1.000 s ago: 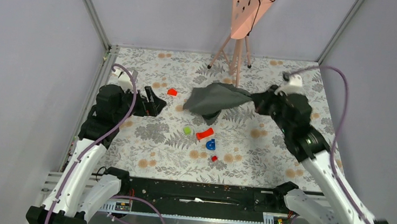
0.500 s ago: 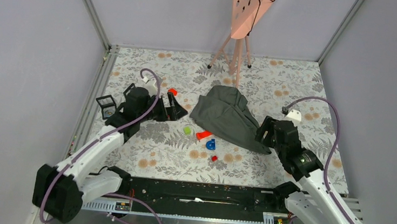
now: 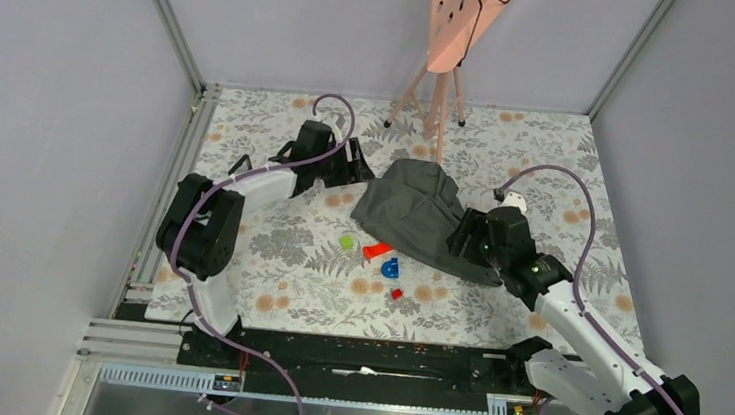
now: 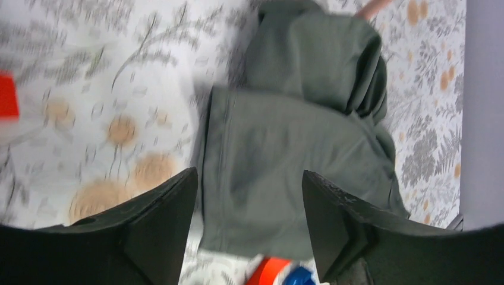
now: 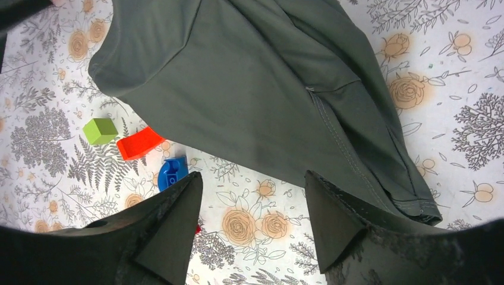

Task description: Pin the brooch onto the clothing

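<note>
The clothing [image 3: 413,215], a dark grey T-shirt, lies crumpled and folded on the flowered table cover [image 3: 269,259]. My left gripper [image 3: 366,160] hovers open at its far left edge; in the left wrist view the grey fabric [image 4: 279,154] fills the space below my left gripper [image 4: 249,177], with nothing held. Over the shirt's near right hem my right gripper [image 3: 456,243] is open too. In the right wrist view that gripper [image 5: 252,178] frames bare cover beside the hem [image 5: 333,130]. Which small piece is the brooch I cannot tell.
A green cube [image 3: 348,240], a red piece [image 3: 377,250], a blue piece [image 3: 390,267] and a tiny red piece [image 3: 396,293] lie just near-left of the shirt. A pink tripod stand [image 3: 440,103] rises behind it. Grey walls enclose the table.
My right gripper has let go of the shirt, which dropped and spread out, and that arm pulled back toward me. My left arm swung far and right, up to the shirt's edge.
</note>
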Controlling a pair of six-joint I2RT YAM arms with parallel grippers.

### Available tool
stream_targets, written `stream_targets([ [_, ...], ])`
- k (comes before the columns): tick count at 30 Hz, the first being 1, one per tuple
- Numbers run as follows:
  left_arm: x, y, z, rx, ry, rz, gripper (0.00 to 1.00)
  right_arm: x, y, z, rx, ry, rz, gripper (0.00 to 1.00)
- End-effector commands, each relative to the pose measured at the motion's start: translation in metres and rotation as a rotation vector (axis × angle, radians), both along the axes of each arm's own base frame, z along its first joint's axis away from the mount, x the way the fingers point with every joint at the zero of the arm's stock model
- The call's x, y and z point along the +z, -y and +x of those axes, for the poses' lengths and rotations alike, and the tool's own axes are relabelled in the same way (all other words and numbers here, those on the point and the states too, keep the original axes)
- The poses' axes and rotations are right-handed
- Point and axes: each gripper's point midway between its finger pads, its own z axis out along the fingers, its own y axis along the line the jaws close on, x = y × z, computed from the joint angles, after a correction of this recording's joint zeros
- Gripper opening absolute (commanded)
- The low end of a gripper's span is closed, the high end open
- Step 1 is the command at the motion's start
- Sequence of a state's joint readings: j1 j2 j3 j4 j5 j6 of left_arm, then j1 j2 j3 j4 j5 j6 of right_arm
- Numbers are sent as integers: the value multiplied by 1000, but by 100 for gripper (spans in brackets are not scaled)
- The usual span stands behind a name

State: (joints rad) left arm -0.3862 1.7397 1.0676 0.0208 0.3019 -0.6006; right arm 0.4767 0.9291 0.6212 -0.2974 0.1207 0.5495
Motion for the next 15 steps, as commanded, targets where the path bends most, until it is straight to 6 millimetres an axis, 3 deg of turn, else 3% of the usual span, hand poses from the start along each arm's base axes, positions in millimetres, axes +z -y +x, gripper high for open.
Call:
stream_targets([
  [1, 23, 24, 49, -28, 95, -44, 68, -2, -3, 3, -6, 9, 18, 73],
  [6, 0, 27, 71, -14, 51, 0, 75, -2, 0, 4, 11, -13, -29, 75],
  [15, -33, 30, 72, 0, -25, 25, 65, 5, -15, 4, 40, 1, 57, 73],
])
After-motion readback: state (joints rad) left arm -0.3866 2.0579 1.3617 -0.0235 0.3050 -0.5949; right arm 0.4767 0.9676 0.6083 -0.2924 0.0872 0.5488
